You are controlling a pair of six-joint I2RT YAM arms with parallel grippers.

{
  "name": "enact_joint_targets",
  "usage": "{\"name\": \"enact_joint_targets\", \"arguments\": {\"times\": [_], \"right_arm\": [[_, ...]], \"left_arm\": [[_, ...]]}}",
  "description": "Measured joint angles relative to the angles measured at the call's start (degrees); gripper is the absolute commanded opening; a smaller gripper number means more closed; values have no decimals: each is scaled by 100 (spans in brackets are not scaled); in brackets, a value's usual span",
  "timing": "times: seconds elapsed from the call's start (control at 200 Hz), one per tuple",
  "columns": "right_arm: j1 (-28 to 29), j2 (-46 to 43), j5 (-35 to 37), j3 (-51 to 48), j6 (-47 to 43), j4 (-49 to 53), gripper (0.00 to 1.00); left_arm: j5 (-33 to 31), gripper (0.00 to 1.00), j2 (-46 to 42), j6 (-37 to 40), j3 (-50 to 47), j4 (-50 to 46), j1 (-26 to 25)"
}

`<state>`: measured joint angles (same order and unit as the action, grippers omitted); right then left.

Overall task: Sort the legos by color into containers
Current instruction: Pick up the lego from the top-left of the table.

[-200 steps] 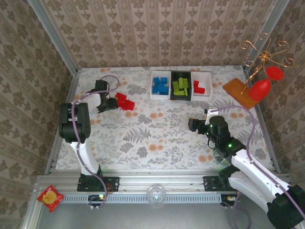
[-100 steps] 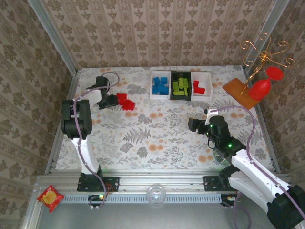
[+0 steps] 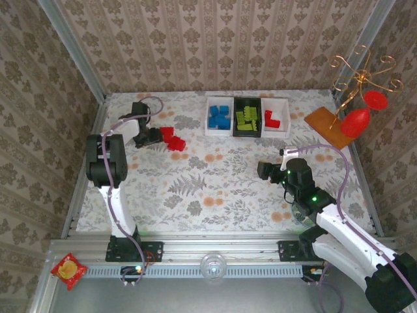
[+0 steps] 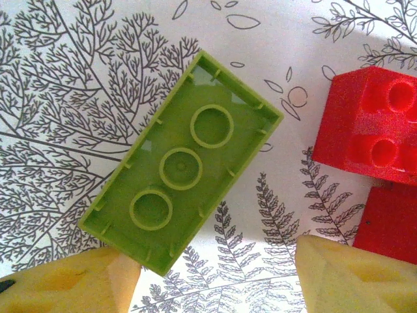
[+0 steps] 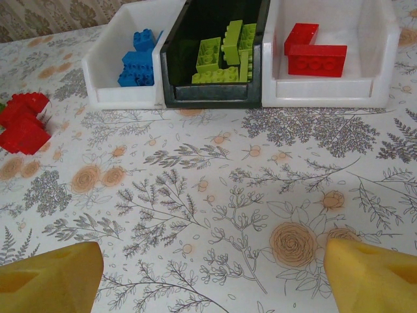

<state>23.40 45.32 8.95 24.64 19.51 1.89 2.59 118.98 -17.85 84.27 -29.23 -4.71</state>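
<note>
Over the last second our left arm had shifted its elbow slightly toward the black bin (image 3: pixel 247 134), while the right arm had not moved. Our left gripper (image 4: pixel 215 261) hung well to the left of that bin, jaws apart and gripping nothing. Just ahead of its fingertips lay a lime green brick (image 4: pixel 181 167), studs down, its long axis running diagonally across the jaw line, with the red bricks (image 4: pixel 374 124) beside it on the bin's side. Our right gripper (image 5: pixel 215 267), wide open and empty, hovered on the bin's near side, well apart from that brick. We judged the left arm nearer, and a wrist turn needed first.
</note>
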Motion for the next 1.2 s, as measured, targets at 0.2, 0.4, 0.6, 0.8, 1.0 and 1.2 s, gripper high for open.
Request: {"name": "enact_joint_targets", "arguments": {"times": [0.2,0.4,0.6,0.8,1.0,1.2], "right_arm": [[0,4,0,0,0,0,89],[0,4,0,0,0,0,89],[0,4,0,0,0,0,89],[0,4,0,0,0,0,89],[0,4,0,0,0,0,89],[0,4,0,0,-2,0,89]], "left_arm": [[-81,74,291,15,509,-127,-4],[-192,74,522,173,905,-354,55],[-284,75,686,343,1189,-678,136],[-131,82,782,400,1375,-846,138],[-39,84,951,391,1670,-955,127],[-63,85,1167,343,2044,-1071,72]]}}
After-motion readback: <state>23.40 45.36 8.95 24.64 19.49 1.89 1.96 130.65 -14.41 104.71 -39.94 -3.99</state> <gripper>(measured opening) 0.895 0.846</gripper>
